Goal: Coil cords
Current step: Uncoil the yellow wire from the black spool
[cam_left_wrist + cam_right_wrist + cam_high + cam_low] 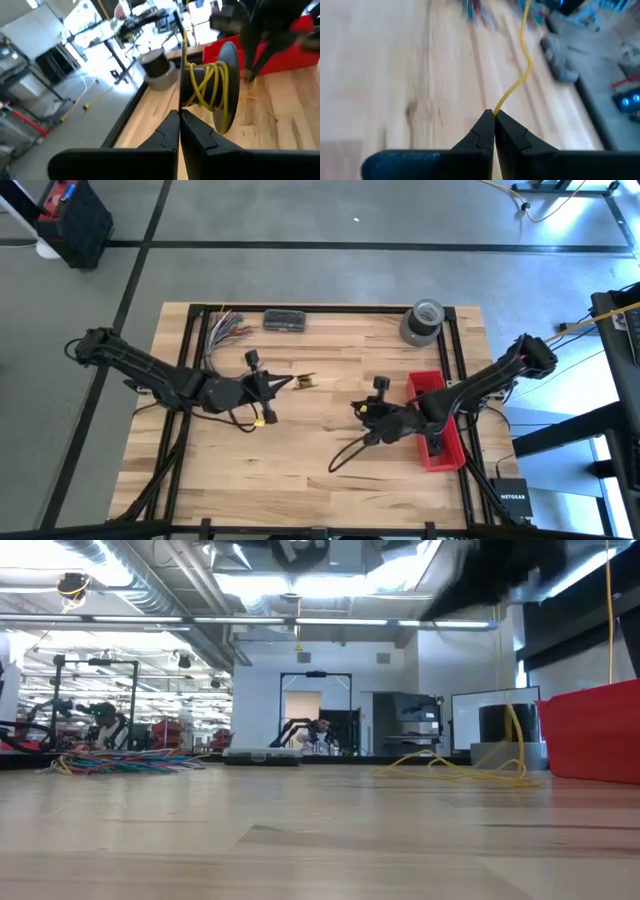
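The left end effector (285, 385) sits over the middle of the wooden tabletop (320, 480), well to the left of the red bin (437, 420); its fingers (172, 132) are pressed together, and a black spool (220, 85) wound with loops of yellow cord (212, 82) shows just past their tips, though whether they pinch the cord itself cannot be told; the right end effector (362, 408) hangs just left of the red bin, its fingers (492, 131) closed on a strand of the yellow cord, which runs away from the tips across the wood; in the low view more of the cord lies in a loose tangle on the tabletop just left of the red bin; a bundle of multicoloured wires (222, 330) lies far to the left of the bin at the back edge, with a dark flat case (284, 320) beside it; a grey tape roll (423, 320) stands directly behind the bin.
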Controlling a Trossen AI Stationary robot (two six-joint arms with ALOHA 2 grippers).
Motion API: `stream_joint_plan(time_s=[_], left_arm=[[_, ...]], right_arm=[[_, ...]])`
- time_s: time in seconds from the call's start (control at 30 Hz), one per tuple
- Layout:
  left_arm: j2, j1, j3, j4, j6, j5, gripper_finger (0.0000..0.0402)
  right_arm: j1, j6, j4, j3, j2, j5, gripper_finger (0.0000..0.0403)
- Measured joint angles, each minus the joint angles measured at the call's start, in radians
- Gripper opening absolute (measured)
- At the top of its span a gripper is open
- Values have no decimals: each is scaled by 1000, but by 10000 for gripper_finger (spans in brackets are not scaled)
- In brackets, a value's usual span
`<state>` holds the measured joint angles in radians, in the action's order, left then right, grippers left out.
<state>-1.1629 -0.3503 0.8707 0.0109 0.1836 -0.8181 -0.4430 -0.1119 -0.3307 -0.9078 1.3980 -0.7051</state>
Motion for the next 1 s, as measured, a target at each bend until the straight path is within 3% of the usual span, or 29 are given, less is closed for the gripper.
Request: stream_joint_plan(time_s=[0.13, 0.3, 0.47, 0.7, 1.0], left_arm=[[-7, -2, 0, -43, 15, 0, 0], [-25, 32, 0, -90, 5, -1, 0], [-45, 69, 0, -90, -22, 0, 0], [-48, 75, 0, -65, -30, 1, 0], [-48, 75, 0, -49, -41, 0, 0]], right_arm=[[16, -33, 154, 93, 58, 2, 11], [56, 64, 429, 127, 149, 19, 12], [116, 133, 629, 112, 222, 176, 12], [185, 40, 518, 28, 237, 389, 32], [182, 49, 149, -96, 188, 384, 119]])
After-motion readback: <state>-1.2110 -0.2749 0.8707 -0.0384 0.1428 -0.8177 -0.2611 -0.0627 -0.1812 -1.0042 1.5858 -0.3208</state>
